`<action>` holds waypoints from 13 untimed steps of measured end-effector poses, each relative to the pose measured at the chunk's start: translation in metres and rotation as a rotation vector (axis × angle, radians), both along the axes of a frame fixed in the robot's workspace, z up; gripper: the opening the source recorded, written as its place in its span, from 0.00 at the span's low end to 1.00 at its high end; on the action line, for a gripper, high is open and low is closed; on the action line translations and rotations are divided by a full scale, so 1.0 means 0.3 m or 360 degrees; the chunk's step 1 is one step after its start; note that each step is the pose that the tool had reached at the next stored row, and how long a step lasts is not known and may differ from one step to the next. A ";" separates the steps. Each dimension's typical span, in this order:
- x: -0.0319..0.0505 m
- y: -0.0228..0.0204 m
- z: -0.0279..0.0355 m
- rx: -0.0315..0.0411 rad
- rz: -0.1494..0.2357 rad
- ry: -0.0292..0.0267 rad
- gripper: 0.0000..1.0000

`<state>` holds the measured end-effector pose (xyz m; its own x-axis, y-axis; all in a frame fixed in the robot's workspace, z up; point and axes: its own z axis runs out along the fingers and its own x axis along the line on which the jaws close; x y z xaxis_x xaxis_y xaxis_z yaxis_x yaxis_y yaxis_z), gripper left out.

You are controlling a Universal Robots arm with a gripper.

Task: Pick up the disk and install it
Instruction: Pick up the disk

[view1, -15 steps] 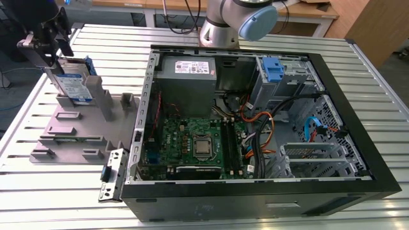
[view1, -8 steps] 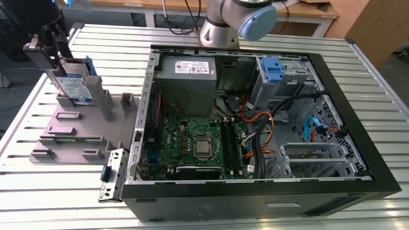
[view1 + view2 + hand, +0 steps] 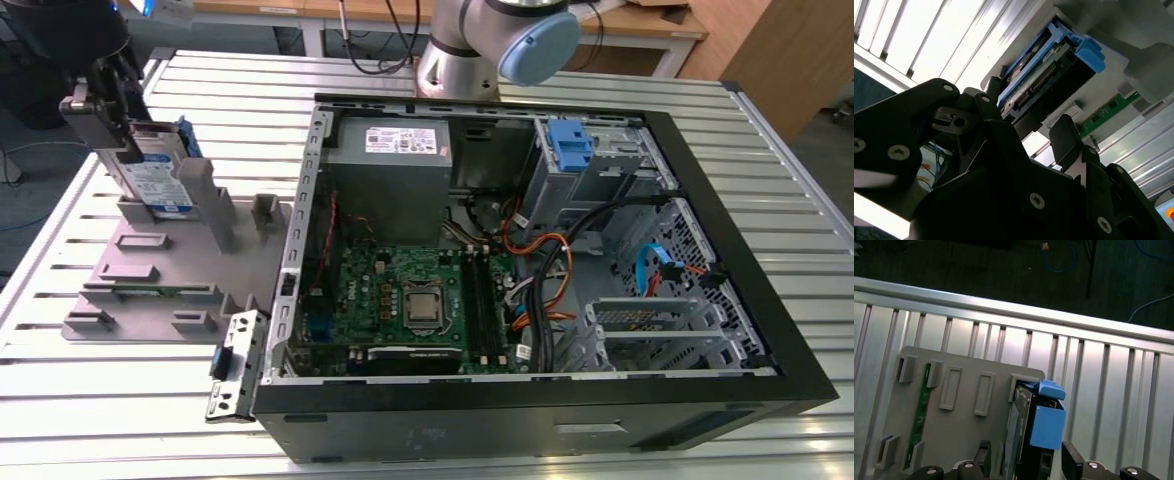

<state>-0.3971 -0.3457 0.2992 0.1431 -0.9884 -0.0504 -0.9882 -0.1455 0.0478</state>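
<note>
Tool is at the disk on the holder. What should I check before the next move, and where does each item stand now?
1. The disk stands upright in the grey holder: ok.
2. The tool is centred on the disk, with fingers on either side of it in both wrist views: ok.
3. The tool is open: ok.
4. The fingers have contact with the disk's sides: not yet.
5. The computer case lies open, its inside exposed from above: ok.
</note>
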 end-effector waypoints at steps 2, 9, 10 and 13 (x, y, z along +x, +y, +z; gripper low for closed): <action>0.000 0.005 -0.003 0.0004 0.0000 0.00001 0.66; 0.000 0.014 -0.009 0.0007 -0.0025 -0.00002 0.66; 0.000 0.014 -0.009 0.0007 -0.0025 -0.00003 0.66; 0.000 0.014 -0.001 0.0007 -0.0026 -0.00001 0.66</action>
<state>-0.3971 -0.3414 0.2988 0.1267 -0.9904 -0.0546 -0.9905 -0.1293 0.0472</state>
